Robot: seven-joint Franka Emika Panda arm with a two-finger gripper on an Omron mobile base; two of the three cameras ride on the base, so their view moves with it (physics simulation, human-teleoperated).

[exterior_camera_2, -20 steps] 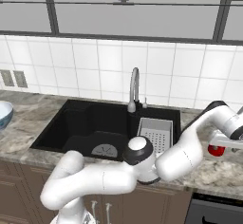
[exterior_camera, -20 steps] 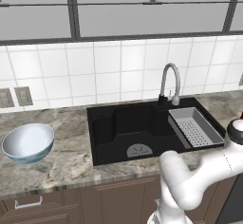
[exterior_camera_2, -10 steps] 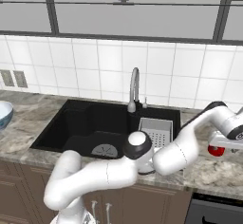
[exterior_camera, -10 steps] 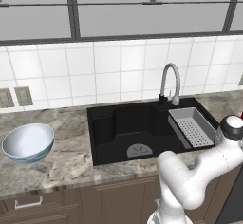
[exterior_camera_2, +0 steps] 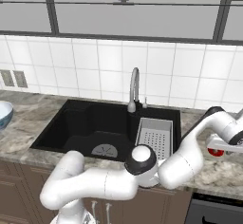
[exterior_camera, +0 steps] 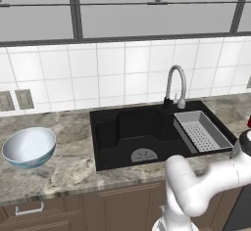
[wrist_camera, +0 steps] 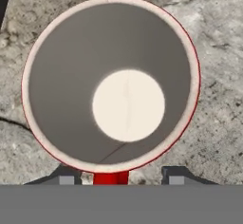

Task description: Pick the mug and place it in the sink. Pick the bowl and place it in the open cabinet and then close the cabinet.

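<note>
Right of the sink [exterior_camera_2: 90, 128], on the marble surface [wrist_camera: 218, 52], the mug [wrist_camera: 110, 85] sits upright directly under the claw [wrist_camera: 117, 178]; can't tell if it's gripping yet.

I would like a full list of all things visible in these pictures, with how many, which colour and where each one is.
mug: one, red with pale inside, standing on the counter right of the sink, directly under the claw.
bowl: one, white with blue-teal outside, on the counter left of the sink.
sink: one, black, recessed in the counter.
faucet: one, metal, behind the sink.
drain tray: one, grey, at the sink's right side.
counter: one, grey marble.
wall outlets: two, grey, on the tiles.
claw: one, dark tips flanking the mug's handle side.
</note>
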